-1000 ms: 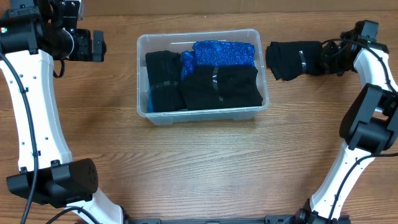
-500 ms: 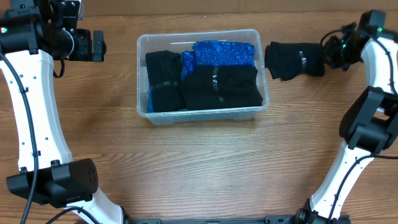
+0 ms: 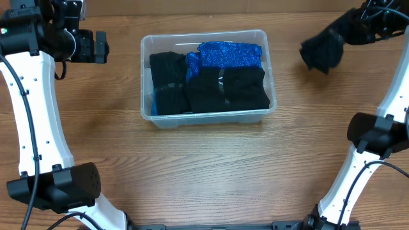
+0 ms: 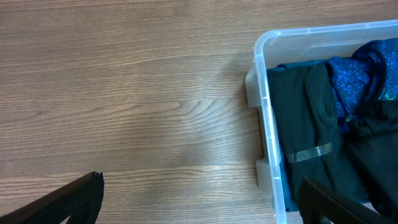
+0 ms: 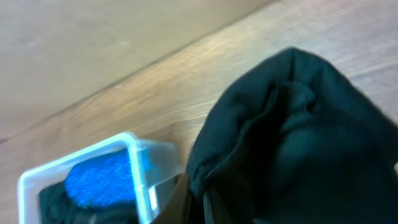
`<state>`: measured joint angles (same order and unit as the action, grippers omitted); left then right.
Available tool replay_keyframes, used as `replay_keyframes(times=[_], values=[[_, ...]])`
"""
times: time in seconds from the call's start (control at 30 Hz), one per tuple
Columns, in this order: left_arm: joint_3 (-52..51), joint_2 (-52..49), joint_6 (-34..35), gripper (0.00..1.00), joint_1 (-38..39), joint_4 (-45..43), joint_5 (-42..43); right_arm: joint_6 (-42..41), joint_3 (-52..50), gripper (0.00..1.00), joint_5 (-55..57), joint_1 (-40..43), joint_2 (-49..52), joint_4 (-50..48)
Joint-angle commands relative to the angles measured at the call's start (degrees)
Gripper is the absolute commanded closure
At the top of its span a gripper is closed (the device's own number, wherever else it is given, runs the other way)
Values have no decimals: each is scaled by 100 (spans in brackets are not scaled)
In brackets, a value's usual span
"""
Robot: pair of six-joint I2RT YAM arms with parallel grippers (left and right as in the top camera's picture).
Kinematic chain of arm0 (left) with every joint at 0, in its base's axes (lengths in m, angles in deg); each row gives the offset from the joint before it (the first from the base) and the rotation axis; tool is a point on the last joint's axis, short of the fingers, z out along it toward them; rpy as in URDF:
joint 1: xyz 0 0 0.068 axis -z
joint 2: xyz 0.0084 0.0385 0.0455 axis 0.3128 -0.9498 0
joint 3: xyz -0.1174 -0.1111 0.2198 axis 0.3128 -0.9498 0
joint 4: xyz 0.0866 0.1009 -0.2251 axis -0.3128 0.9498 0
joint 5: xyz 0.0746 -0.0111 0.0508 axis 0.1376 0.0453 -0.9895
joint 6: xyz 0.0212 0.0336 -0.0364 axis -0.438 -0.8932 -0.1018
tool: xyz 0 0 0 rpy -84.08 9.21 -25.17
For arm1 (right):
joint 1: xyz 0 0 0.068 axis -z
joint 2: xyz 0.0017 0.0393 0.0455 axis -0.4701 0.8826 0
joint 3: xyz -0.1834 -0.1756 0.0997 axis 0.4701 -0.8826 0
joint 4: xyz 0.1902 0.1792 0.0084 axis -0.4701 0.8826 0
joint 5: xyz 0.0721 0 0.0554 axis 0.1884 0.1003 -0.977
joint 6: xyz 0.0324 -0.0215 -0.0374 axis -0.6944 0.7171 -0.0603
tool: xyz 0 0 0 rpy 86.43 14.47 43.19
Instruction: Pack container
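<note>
Brown wood covers the tabletop (image 3: 204, 172), and both arms reach over it. The right hand (image 3: 354, 29) is squeezed shut on a black cloth bundle (image 3: 323, 51). The bundle hangs down from the hand and looks to be up in the air, not lying on the wood. The right wrist camera sees that dark cloth across about half its view, so the fingers are hidden there.

Off to this hand's left, and a bit closer to the robot, sits the container (image 3: 211, 118). Some bare wood shows between it and the bundle. Inside it are black folded clothes (image 3: 223, 92) and a blue sparkly cloth (image 3: 230, 54), packed side by side. They fill most of its floor.

Farther left, past the container, the left hand (image 3: 101, 47) is spread wide and holds nothing. It hovers over bare wood near the container's short wall.

I think the step now is carrying the bundle over to pack it. Next, the right hand would need to go left until the bundle is over the container, come down, and let go. Space looks tight, so the bundle may have to rest on top of the other clothes. If it lands on the rim, it could flop out.
</note>
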<state>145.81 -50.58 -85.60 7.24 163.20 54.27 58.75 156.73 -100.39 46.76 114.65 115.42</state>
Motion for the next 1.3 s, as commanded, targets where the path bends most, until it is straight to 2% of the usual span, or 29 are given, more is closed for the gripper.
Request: replay_keyframes(times=[0.0,0.03,0.17,0.63,0.77,0.87,1.27], values=[[48,-59,76,0,2,-20,2,433,1058,96,-595,-214,-120,380],[48,-59,76,0,2,-22,2,551,1311,96,-767,-282,-120,525],[48,-59,76,0,2,-22,2,820,1292,96,-1357,-713,-457,579],[48,-59,76,0,2,-22,4,953,1292,96,-1384,-3460,-708,579],[48,-59,76,0,2,-20,4,1384,1290,96,-1384,-4107,-697,579],[48,-59,76,0,2,-20,2,2020,1290,96,-1384,-4562,-695,579],[48,-59,76,0,2,-20,2,3526,1290,96,-1340,-5416,-651,579]])
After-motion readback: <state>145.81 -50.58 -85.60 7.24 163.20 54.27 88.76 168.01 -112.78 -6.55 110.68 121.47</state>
